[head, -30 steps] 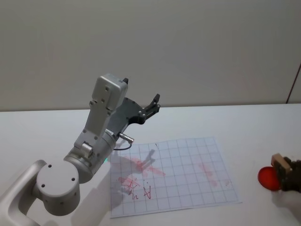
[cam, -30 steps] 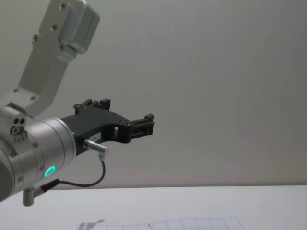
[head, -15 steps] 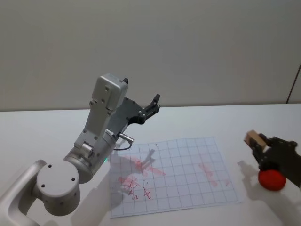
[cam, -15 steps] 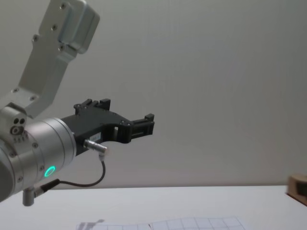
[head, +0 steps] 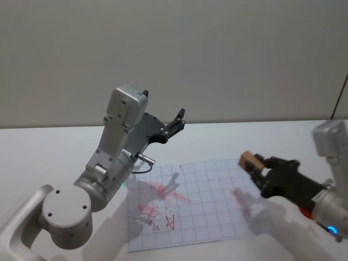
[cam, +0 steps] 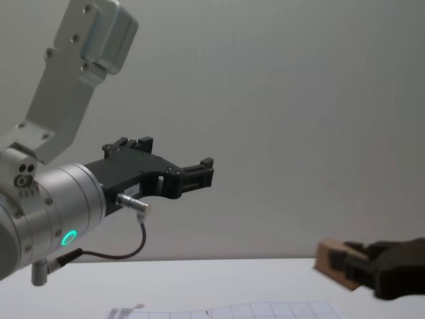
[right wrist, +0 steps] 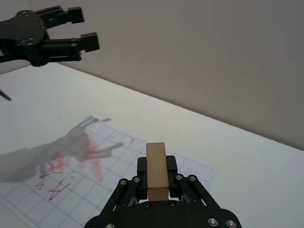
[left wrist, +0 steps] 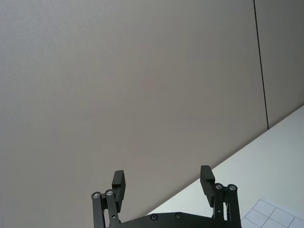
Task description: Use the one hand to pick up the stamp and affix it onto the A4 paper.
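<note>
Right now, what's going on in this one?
The right gripper is shut on the stamp and holds it in the air near the far right corner of the A4 paper. The stamp is not yet pressed down. The sheet lies flat on the white table and bears several red marks. The left gripper is open and raised above the table, holding nothing.
</note>
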`<action>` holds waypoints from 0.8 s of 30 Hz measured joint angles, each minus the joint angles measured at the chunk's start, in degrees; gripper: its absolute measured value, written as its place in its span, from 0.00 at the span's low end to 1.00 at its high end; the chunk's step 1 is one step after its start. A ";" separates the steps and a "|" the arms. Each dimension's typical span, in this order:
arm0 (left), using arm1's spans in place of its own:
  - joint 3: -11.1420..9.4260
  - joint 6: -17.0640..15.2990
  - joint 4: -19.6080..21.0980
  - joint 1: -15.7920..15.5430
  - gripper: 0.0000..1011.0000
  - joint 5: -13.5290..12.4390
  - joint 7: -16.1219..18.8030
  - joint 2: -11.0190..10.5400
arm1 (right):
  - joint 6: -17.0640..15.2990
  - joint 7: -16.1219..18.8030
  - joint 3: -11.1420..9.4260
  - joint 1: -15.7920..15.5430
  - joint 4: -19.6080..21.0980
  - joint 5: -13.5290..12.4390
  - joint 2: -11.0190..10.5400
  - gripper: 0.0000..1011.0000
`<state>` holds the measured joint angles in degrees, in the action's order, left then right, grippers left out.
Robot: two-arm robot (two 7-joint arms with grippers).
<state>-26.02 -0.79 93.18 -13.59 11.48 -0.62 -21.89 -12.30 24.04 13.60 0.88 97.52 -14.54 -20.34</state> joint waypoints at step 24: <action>0.00 0.00 0.00 0.00 0.99 0.00 0.00 0.00 | -1.93 14.25 6.34 5.57 -13.80 8.21 5.20 0.22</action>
<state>-26.03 -0.80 93.18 -13.59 11.48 -0.63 -21.89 -14.22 38.28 19.94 6.45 83.72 -6.32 -15.14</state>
